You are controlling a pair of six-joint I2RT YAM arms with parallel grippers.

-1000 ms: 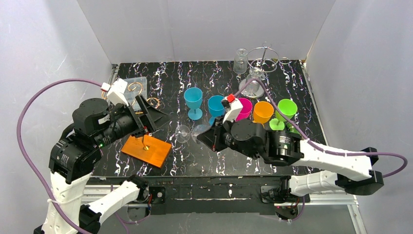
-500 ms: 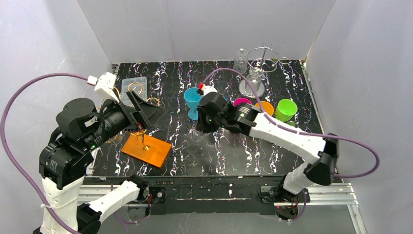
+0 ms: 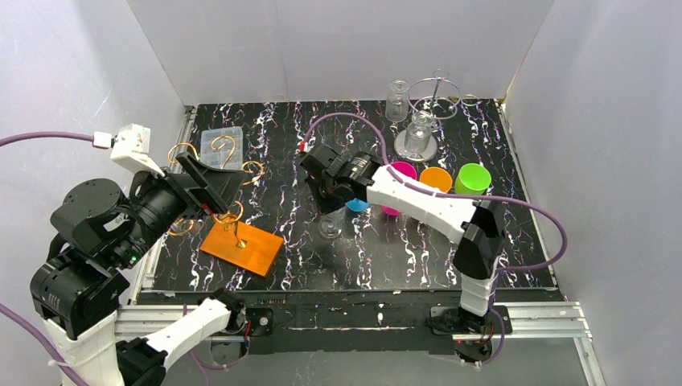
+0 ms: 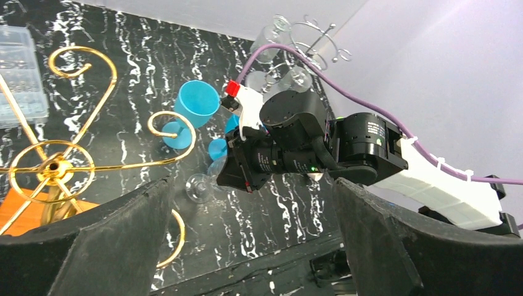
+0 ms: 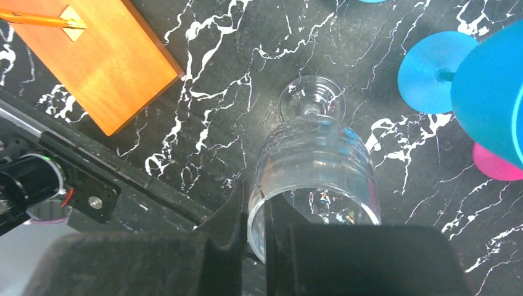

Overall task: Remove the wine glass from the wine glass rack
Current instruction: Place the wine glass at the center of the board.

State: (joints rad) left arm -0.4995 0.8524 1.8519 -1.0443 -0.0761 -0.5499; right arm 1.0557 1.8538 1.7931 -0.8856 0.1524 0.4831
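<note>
Partly cropped, right hand [image 5: 258,203] pinching wine glass [image 5: 314,154] rim — left hand [image 4: 253,191] spread wide.

Top external view: fixed, high behind the arm bases, looking down over the whole table [image 3: 386,257]. Left wrist view: raised at the left, facing obliquely right, distant. Right wrist view: close, steeply downward. All three share the wine glass [image 5: 314,160] and the orange block [image 5: 92,55].
</note>
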